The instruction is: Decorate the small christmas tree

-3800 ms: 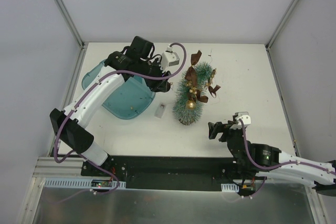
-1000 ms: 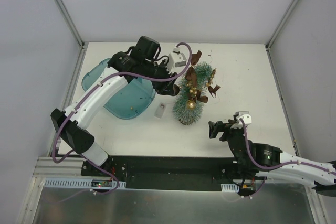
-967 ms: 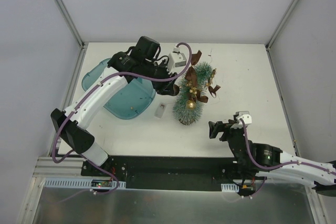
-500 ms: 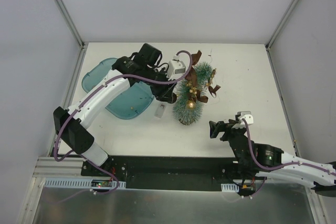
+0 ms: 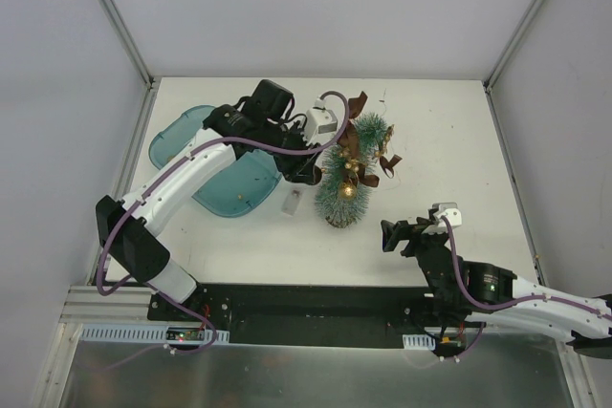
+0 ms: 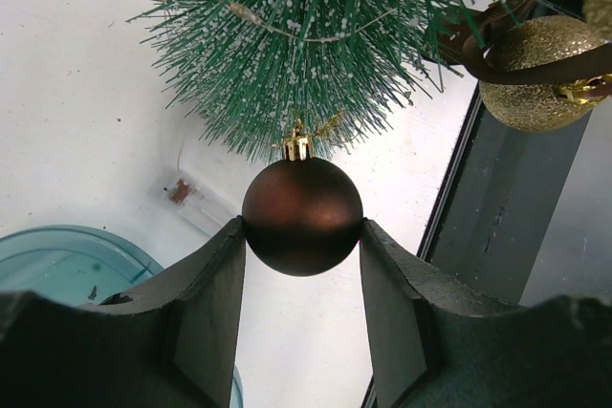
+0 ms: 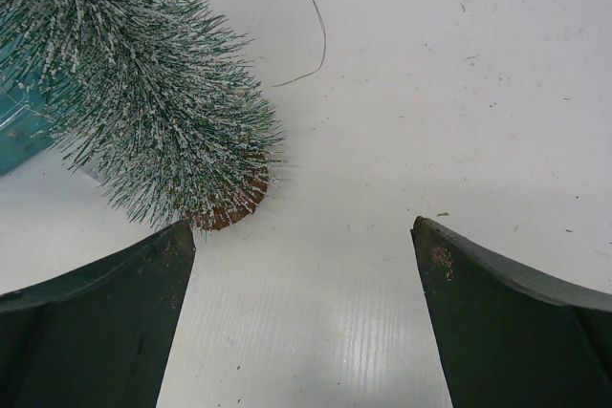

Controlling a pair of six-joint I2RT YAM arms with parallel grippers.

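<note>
The fingers [image 6: 206, 303] of the left gripper [image 6: 302, 236] are pinched on a brown bauble [image 6: 302, 207] at the bristles of the small christmas tree [image 5: 342, 179], which is stood upright mid-table [image 5: 449, 131]. The right gripper [image 7: 301, 228] is spread wide near its base.

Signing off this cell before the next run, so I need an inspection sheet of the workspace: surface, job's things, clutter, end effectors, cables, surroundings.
Surface: white table, faint specks, one thin wire lying loose.
Job's things: small christmas tree standing on its base, carrying gold baubles and brown ribbons; brown bauble at its branches.
Clutter: teal tray left of the tree; small clear piece between them.
End effectors: left end effector shut on the brown bauble; right end effector open, empty, near the tree's base.
Cables: purple cables along both arms; the left one loops close to the top ribbon.
Surroundings: pale walls; black rail at the near edge.
</note>
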